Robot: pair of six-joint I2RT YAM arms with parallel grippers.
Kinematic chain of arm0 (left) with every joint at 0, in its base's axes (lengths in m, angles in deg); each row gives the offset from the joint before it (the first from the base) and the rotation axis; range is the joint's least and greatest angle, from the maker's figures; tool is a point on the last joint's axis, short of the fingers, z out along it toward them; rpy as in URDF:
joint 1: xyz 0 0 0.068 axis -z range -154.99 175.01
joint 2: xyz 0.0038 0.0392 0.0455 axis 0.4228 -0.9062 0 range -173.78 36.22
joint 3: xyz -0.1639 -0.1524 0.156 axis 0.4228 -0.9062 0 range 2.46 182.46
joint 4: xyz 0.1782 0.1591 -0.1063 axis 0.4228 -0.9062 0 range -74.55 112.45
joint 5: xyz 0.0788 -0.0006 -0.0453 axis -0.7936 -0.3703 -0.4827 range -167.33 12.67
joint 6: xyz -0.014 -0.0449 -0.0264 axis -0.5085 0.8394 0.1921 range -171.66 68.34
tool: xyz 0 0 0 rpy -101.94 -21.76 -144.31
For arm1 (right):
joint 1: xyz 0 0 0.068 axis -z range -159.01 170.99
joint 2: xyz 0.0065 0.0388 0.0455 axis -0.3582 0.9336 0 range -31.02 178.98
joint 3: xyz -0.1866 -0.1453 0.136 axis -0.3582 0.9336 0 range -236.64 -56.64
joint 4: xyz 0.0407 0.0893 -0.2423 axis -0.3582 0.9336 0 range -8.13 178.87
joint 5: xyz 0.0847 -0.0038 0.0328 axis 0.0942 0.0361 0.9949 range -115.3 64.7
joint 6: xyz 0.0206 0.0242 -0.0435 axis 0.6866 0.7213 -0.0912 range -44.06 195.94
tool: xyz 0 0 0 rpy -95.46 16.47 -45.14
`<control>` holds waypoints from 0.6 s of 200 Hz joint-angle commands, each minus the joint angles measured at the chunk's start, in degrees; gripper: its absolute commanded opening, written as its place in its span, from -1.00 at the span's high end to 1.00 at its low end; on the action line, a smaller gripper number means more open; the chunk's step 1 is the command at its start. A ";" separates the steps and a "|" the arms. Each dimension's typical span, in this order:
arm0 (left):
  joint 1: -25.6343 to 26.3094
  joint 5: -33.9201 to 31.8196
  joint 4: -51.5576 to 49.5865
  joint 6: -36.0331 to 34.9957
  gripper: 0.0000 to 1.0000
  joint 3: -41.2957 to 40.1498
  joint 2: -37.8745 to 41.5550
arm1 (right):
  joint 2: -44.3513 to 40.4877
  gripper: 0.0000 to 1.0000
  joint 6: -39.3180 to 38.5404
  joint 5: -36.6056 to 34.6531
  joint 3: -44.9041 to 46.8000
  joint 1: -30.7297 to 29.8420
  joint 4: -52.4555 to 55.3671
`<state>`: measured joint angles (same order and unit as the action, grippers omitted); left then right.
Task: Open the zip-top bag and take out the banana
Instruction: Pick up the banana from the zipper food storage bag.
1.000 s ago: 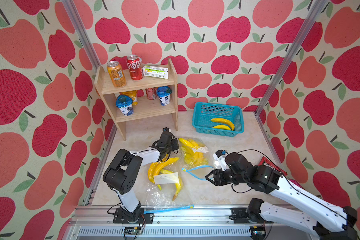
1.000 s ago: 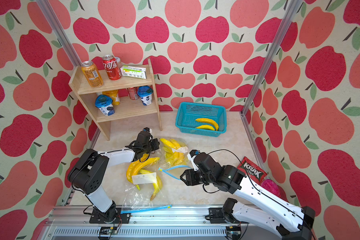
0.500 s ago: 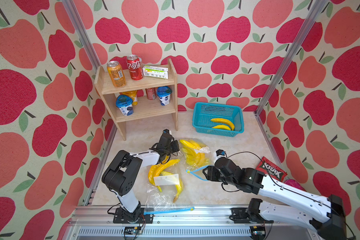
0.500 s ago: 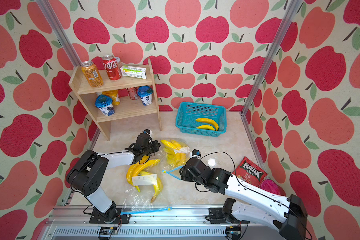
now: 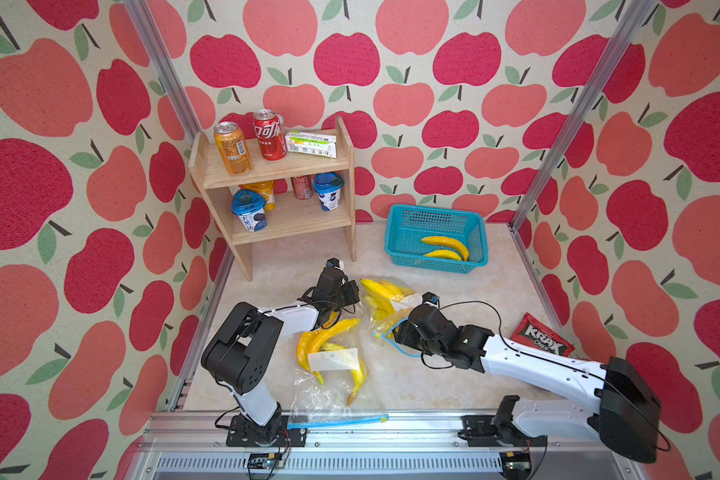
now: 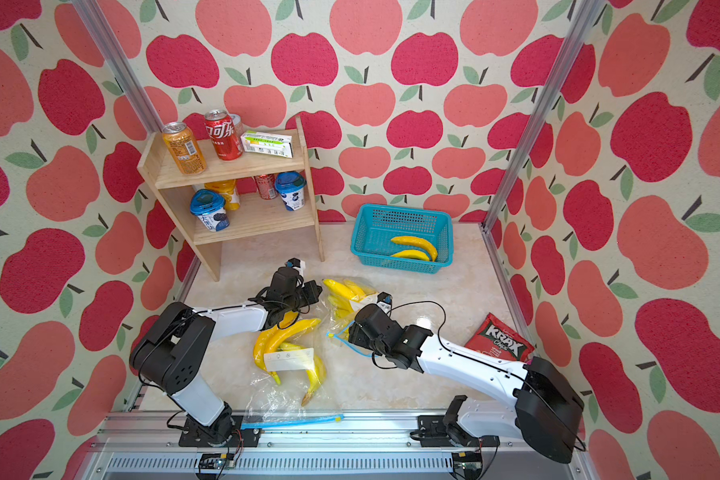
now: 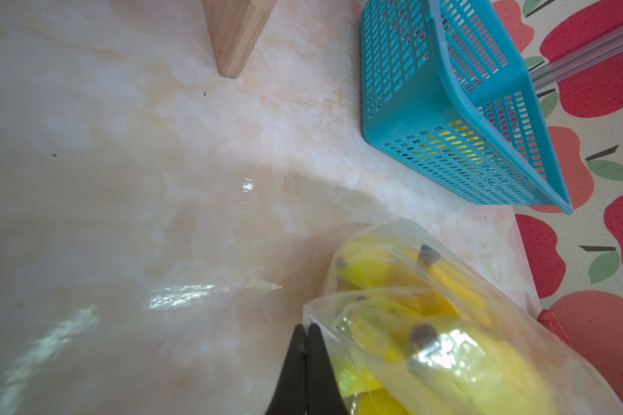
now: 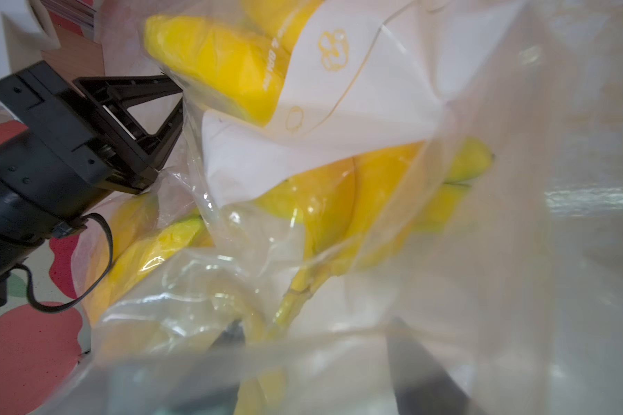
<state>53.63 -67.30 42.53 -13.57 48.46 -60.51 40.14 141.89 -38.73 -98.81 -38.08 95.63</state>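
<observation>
A clear zip-top bag [image 5: 391,301] [image 6: 352,299] of yellow bananas [image 5: 376,289] lies mid-table. My left gripper [image 5: 357,291] [image 7: 307,332] is shut on the bag's corner edge [image 7: 313,309]; it also shows in the right wrist view as the left gripper [image 8: 177,91] against the plastic. My right gripper [image 5: 396,330] [image 6: 350,330] sits at the bag's mouth, where the blue zip strip [image 5: 400,349] hangs loose. In the right wrist view the right gripper [image 8: 321,341] is open inside the plastic, its fingers [image 8: 414,352] blurred behind film, with banana stems [image 8: 295,298] between them.
A second clear bag with bananas [image 5: 329,353] lies near the front rail. A teal basket [image 5: 433,210] holding two bananas stands at the back. A wooden shelf [image 5: 283,166] with cans and cups is back left. A red chips packet [image 5: 541,336] lies by the right wall.
My right gripper has pushed forward into the bag's mouth and its jaws have spread wider. The left gripper has kept its hold on the bag's corner.
</observation>
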 commanded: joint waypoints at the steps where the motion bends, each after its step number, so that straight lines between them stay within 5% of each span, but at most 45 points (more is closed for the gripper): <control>1: 0.56 1.84 1.04 0.07 1.00 -1.00 0.20 | 2.76 -0.31 2.43 0.77 0.41 0.63 -5.22; 120: 0.74 2.01 2.14 0.67 1.00 -2.54 1.09 | 12.15 -0.21 3.65 5.65 -1.17 2.94 -6.62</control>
<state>53.79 -66.32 45.02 -13.55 47.17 -60.51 49.06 144.87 -35.22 -98.81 -35.83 89.55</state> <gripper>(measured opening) 0.046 0.616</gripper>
